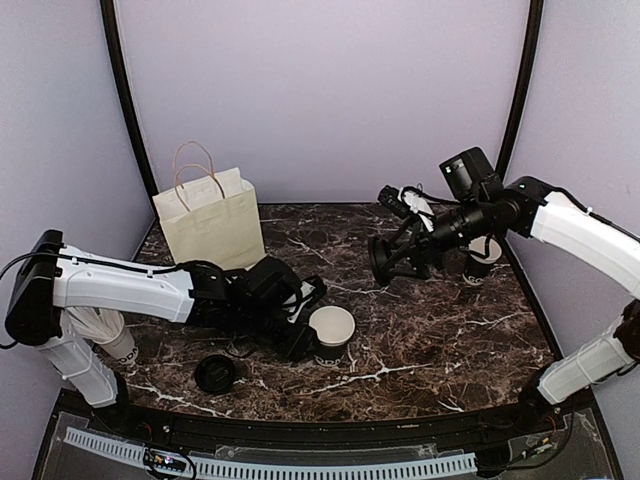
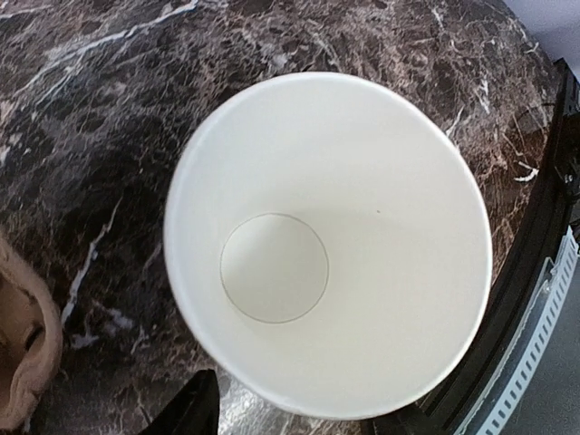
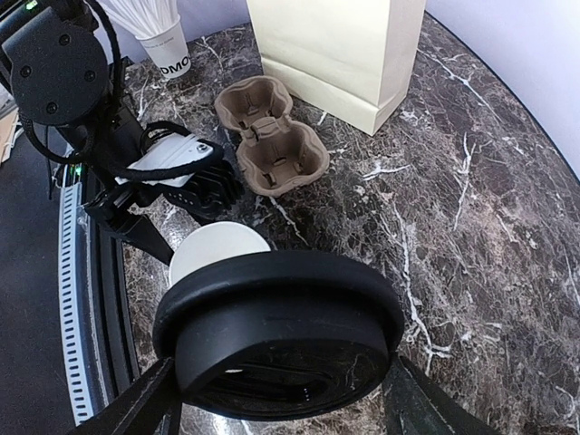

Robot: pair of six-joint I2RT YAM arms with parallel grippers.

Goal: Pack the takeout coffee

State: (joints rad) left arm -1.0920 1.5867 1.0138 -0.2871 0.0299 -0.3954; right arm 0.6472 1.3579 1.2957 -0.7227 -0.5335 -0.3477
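No cup wearing a lid shows. A black paper cup with a bare white rim (image 1: 331,335) stands open at the table's middle front and fills the left wrist view (image 2: 326,245). My left gripper (image 1: 308,322) flanks it under the rim, one finger (image 2: 195,408) showing at its left, and is part open. My right gripper (image 1: 390,258) is shut on a black plastic lid (image 3: 281,335), held in the air to the far right of the cup. The white cup mouth (image 3: 217,249) peeks out just behind the lid.
A loose black lid (image 1: 215,373) lies front left. A cream paper bag (image 1: 210,215) stands back left. A brown cup carrier (image 3: 272,136) sits near it. A cup of white straws stands far left. Another black cup (image 1: 482,262) stands behind my right arm.
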